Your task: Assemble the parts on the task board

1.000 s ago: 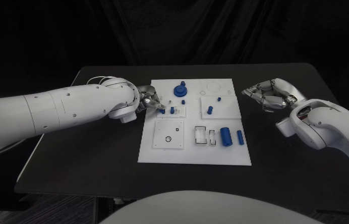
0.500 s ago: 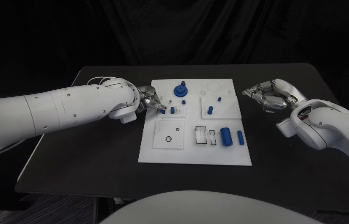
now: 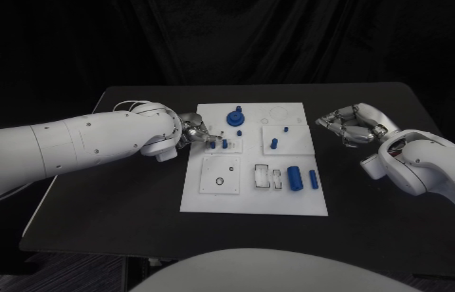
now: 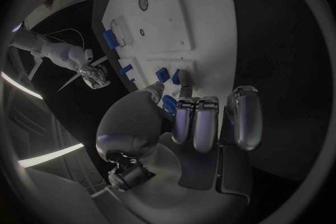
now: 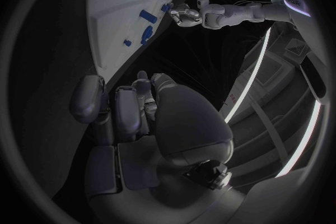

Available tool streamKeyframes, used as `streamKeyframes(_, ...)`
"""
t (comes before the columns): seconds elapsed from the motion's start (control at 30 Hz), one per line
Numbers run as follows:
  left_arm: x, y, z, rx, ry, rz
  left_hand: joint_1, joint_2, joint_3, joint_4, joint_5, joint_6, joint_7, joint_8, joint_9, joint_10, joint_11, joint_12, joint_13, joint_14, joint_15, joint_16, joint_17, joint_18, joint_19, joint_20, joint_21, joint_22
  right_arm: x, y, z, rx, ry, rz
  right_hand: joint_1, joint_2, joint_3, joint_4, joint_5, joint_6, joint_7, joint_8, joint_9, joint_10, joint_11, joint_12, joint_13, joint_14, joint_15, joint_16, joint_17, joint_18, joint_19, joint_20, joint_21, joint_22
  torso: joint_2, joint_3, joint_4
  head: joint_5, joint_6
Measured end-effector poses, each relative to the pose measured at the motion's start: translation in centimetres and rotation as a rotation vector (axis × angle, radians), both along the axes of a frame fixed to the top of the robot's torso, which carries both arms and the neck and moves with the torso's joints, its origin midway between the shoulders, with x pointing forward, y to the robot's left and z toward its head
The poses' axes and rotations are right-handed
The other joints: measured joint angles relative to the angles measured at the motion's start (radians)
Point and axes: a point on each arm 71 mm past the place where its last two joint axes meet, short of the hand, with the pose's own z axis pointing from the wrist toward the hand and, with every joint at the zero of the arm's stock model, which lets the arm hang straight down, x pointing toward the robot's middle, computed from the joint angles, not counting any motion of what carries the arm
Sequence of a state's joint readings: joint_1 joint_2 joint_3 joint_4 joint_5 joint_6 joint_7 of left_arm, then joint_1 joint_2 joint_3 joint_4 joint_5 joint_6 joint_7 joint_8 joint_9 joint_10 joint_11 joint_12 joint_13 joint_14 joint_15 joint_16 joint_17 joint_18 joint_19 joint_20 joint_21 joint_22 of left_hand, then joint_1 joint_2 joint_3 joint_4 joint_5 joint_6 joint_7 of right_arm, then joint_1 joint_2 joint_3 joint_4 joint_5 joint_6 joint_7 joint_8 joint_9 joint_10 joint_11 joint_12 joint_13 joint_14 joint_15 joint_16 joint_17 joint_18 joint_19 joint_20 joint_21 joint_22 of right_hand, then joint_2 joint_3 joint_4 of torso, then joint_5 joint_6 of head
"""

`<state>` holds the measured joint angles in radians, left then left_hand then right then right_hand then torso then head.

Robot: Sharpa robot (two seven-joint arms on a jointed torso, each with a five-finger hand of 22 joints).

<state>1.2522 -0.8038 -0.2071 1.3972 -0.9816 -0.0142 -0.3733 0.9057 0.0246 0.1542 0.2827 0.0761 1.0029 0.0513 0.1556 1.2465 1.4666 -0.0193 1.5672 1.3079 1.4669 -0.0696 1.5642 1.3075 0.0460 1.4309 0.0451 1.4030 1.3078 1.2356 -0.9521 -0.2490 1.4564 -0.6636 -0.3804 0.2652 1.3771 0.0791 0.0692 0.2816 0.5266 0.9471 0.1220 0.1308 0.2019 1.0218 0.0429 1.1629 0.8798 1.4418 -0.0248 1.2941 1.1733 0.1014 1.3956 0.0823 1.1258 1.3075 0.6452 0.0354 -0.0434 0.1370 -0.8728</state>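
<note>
The white task board (image 3: 254,200) lies mid-table. My left hand (image 3: 196,133) reaches over its left edge. Thumb and fingertips are just over a small blue part (image 3: 212,144) at the small square plate, beside a second small blue part (image 3: 225,143). In the left wrist view a blue piece (image 4: 168,103) sits between the thumb and the fingers (image 4: 196,120). A blue gear-like part (image 3: 234,117) and short blue pegs (image 3: 273,143) stand farther back. Two blue cylinders (image 3: 294,177) lie near the front right. My right hand (image 3: 349,124) hovers off the board's right side, fingers curled in on nothing (image 5: 129,109).
The board carries a square plate with a round hole (image 3: 220,181) and rectangular slots (image 3: 266,176). Bare black table (image 3: 123,193) surrounds the board on both sides and in front.
The left fingertips have edged slightly to the right. The right hand has not moved.
</note>
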Motion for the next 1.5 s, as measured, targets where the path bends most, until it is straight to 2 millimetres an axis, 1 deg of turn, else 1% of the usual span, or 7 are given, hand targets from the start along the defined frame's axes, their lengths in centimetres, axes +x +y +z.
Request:
streamKeyframes(0.5,0.0,0.5,-0.1,-0.011,-0.02,0.012,-0.108,0.142,-0.156,0.01,0.047,0.006,0.0,0.04,0.057,0.0,0.0,0.0,0.0,0.0,0.0,0.0,0.0,0.0,-0.002,0.002,-0.007,0.0,0.0,0.0,-0.1,-0.002,0.007,0.0,0.015,-0.007,0.013,0.001,0.034,0.0,0.0,0.0,0.0,0.0,0.0,0.0,-0.006,0.0,0.0,0.0,-0.003,0.0,0.0,0.0,-0.003,0.0,0.0,0.0001,-0.0001,0.001,0.0)
streamKeyframes(0.7,0.3,0.9,0.4,-0.06,-0.14,0.013,-0.12,0.162,-0.268,0.008,-0.021,-0.04,0.001,0.121,0.062,0.0,0.0,0.0,0.0,0.0,0.0,0.0,0.0,0.0,0.007,0.005,0.001,0.0,0.0,0.0,-0.1,-0.002,0.008,0.0,0.015,-0.007,0.013,0.001,0.034,0.0,0.0,0.0,0.0,-0.007,0.0,0.0,-0.008,0.0,0.0,0.0,-0.003,0.0,0.0,0.0,-0.003,0.0,0.0,0.0001,-0.0001,0.001,0.0)
streamKeyframes(0.87,0.7,1.0,1.6,-0.123,-0.301,-0.007,0.029,0.16,-0.301,0.006,0.076,-0.118,0.01,0.156,0.062,-0.001,0.01,0.0,0.0,0.0,0.011,0.0,0.0,0.0,-0.01,0.012,-0.02,0.0,0.0,-0.1,-0.1,-0.003,0.009,-0.001,0.015,-0.007,0.014,0.003,0.034,0.0,0.0,0.0,0.0,-0.007,0.0,0.0,-0.009,0.0,0.0,0.0,-0.003,0.0,0.0,0.0,-0.003,0.0,0.0,0.0001,-0.0002,-0.002,0.0)
streamKeyframes(1.0,0.9,1.1,2.6,-0.161,-0.405,-0.032,0.191,0.143,-0.313,-0.009,0.192,-0.204,0.036,0.101,0.055,-0.001,0.033,-0.013,0.0,-0.002,0.031,-0.014,0.0,0.031,-0.092,0.03,-0.116,0.0,0.0,-0.1,-0.1,-0.003,0.01,-0.003,0.015,-0.007,0.015,0.004,0.034,0.0,0.0,0.0,0.0,-0.007,0.0,-0.004,-0.01,0.0,0.0,0.0,-0.003,0.0,0.0,0.0,-0.003,0.0,0.0,0.0,-0.0002,-0.007,0.0)
streamKeyframes(1.2,2.1,0.4,5.1,-0.193,-0.508,-0.103,0.427,0.101,-0.246,-0.05,0.205,-0.304,0.1,-0.074,-0.167,-0.136,0.096,-0.187,0.009,-0.168,0.087,-0.207,-0.078,0.059,-0.249,0.073,-0.273,-0.008,0.0,-0.2,-0.1,-0.006,0.013,-0.006,0.015,-0.007,0.015,0.004,0.034,0.0,0.0,0.0,0.001,-0.007,0.0,-0.004,-0.015,0.0,0.0,0.0,-0.004,0.0,0.0,0.0,-0.003,0.0,0.0,0.0001,-0.0001,-0.009,0.0)
streamKeyframes(1.33,2.8,-0.6,6.1,-0.214,-0.537,-0.163,0.591,0.097,-0.166,-0.077,0.155,-0.317,0.113,-0.09,-0.269,-0.558,0.113,-0.609,-0.039,-0.476,0.115,-0.376,-0.315,0.087,-0.481,0.096,-0.463,-0.069,0.1,0.0,-0.2,-0.006,0.015,-0.006,0.014,-0.007,0.015,0.004,0.034,0.0,0.0,0.0,0.001,-0.011,0.004,-0.009,-0.018,0.0,0.0,0.0,-0.004,0.0,0.0,0.0,-0.003,0.0,0.0,0.0007,-0.0006,-0.011,0.0)
streamKeyframes(1.5,3.3,-1.8,6.4,-0.233,-0.544,-0.244,0.664,0.05,-0.075,-0.061,0.133,-0.313,0.116,-0.09,-0.36,-0.854,0.154,-0.996,-0.3,-0.467,0.146,-0.337,-0.336,0.087,-0.456,0.125,-0.422,-0.014,0.1,0.0,-0.2,-0.007,0.018,-0.007,0.014,-0.007,0.015,0.004,0.034,0.0,0.0,0.0,0.001,-0.011,0.004,-0.009,-0.018,0.0,0.0,0.0,-0.001,0.0,0.0,0.0,-0.003,0.0,0.0,0.0012,-0.0008,-0.015,0.0)
